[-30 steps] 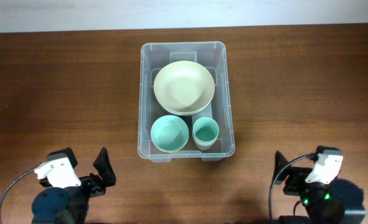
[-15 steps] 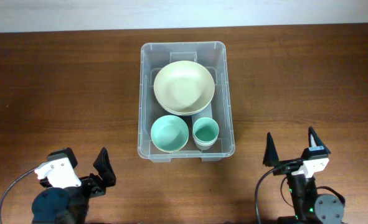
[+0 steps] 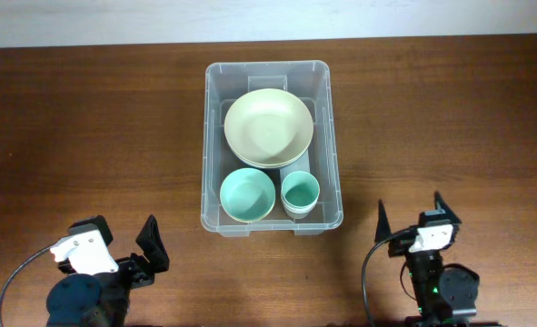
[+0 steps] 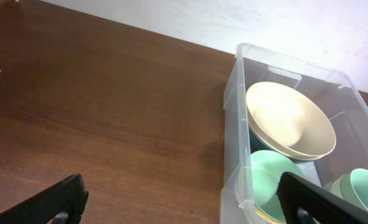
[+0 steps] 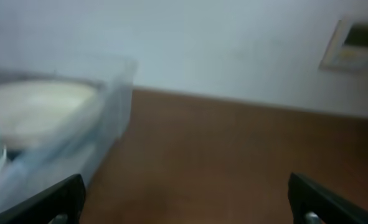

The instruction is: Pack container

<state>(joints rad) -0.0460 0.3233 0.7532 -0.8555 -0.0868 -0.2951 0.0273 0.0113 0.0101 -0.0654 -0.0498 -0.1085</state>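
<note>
The clear plastic container (image 3: 215, 136) stands on the wooden table at centre. It holds a large cream bowl (image 3: 268, 127), a teal bowl (image 3: 248, 195) and teal cups (image 3: 300, 193). My left gripper (image 3: 127, 241) is open and empty at the near left, well apart from the container. My right gripper (image 3: 411, 218) is open and empty at the near right. The left wrist view shows the container (image 4: 232, 106) with the cream bowl (image 4: 288, 121) and the open jaws (image 4: 184, 202). The right wrist view is blurred; the container (image 5: 109, 124) is at its left, the table between open jaws (image 5: 187, 202).
The brown wooden table (image 3: 86, 136) surrounds the container on all sides. A pale wall (image 5: 202, 43) runs behind the table's far edge, with a small wall plate (image 5: 352, 43) at the right.
The right arm has moved forward and turned near the front edge; its fingers now point toward the container. The left arm and the container's contents have not moved.
</note>
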